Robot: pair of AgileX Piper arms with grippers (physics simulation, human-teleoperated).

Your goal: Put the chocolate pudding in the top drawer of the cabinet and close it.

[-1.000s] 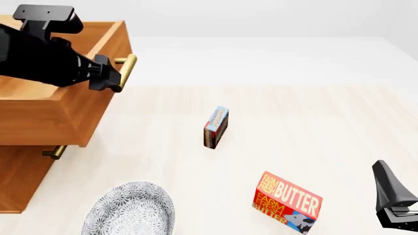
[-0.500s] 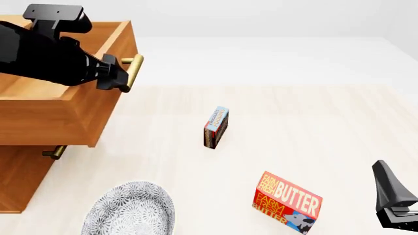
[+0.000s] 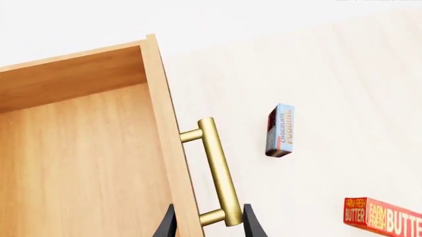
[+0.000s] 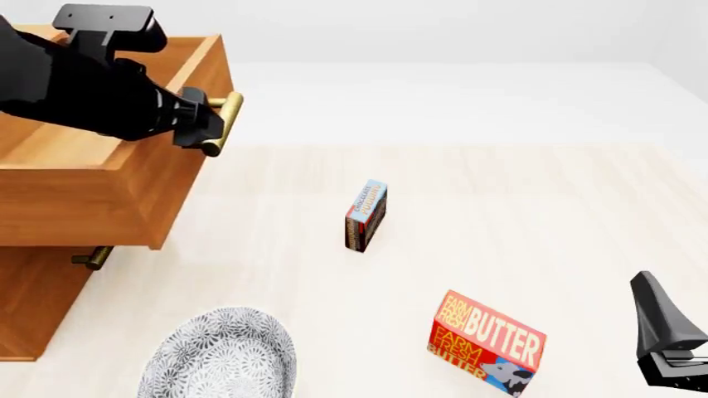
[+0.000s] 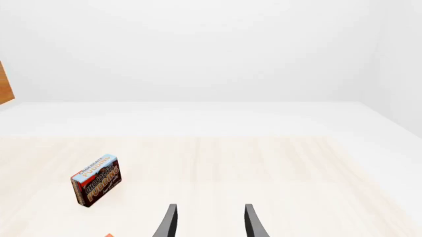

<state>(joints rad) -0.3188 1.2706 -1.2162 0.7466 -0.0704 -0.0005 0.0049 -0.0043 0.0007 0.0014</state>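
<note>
Chocolate pudding: a small thin box, dark brown on its face with a light blue edge and red-trimmed print, stood on its long edge on the pale counter, roughly mid-view from the front, well apart from everything else. "CHOCOLATE PUDDING" readable along its side in the left wrist view; seen too from the right wrist.

Nearer the camera and to the right, a red butter box lying on the counter; at the near left, a patterned plate.

Far left, the cabinet, orange-brown wood, with the top drawer pulled out and open, its bare wooden floor visible from the left wrist. Brass bar handle on the drawer front; the lower drawer's handle just visible beneath.

Left gripper reached across the open drawer from above, black arm slanting down to the handle, fingers parted and straddling the bar's near end, not pinching it.

Right gripper low at the near right corner of the counter, level, fingers spread apart around nothing, facing toward the pudding.
</note>
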